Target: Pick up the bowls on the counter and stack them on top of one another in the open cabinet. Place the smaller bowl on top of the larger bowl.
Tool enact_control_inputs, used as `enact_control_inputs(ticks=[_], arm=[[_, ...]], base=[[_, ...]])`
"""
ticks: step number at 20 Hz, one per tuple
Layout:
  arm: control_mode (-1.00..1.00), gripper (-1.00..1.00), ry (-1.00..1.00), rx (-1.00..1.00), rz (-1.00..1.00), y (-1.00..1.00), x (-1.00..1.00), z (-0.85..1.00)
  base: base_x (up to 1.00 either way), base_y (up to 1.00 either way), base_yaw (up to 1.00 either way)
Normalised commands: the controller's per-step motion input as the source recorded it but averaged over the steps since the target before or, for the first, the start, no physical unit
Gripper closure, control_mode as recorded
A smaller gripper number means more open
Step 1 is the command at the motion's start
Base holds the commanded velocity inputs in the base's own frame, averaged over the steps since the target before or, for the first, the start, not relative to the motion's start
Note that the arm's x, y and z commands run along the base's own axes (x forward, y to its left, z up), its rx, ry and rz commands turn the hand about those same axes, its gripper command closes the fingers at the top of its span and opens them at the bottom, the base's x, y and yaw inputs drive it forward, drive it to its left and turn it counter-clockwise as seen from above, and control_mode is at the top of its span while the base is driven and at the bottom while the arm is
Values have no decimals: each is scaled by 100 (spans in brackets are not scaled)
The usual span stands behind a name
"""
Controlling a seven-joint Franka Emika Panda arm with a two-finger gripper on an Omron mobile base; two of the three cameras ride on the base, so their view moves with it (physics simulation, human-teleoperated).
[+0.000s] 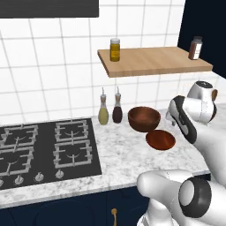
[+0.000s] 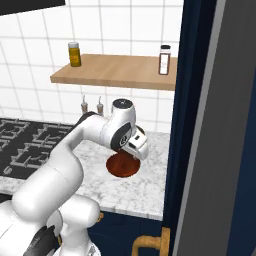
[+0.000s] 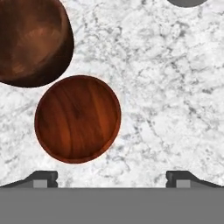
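While no readable writing shows on any jar or bottle, the white arm bends forward with its hand pointing straight down at the marble counter [image 1: 123, 163]. Its pincer [image 3: 112, 178] hangs released, fingertips [image 3: 43, 177] spread wide, gripping nothing. Below and to the left of the pincer in the hand view lies the small bowl [image 3: 78, 119]; beyond that bowl sits the large bowl [image 3: 33, 41], nearly touching it. Well above the pincer hangs the wooden shelf [image 1: 154, 62], carrying an amber jar [image 1: 114, 49] and a spice shaker [image 1: 195, 47].
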Motion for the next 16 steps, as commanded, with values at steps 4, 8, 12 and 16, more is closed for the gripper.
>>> enact_control_inputs(ticks=[4, 8, 12, 16], arm=[[-100, -100, 0, 1, -11, -1, 33, -57], [-100, -100, 0, 0, -4, 0, 27, -53], [-100, -100, 0, 0, -5, 0, 24, -57], [-100, -100, 1, 0, -2, 0, 19, -50]], base=[[0, 0, 0], [0, 0, 0], [0, 0, 0], [0, 0, 0]])
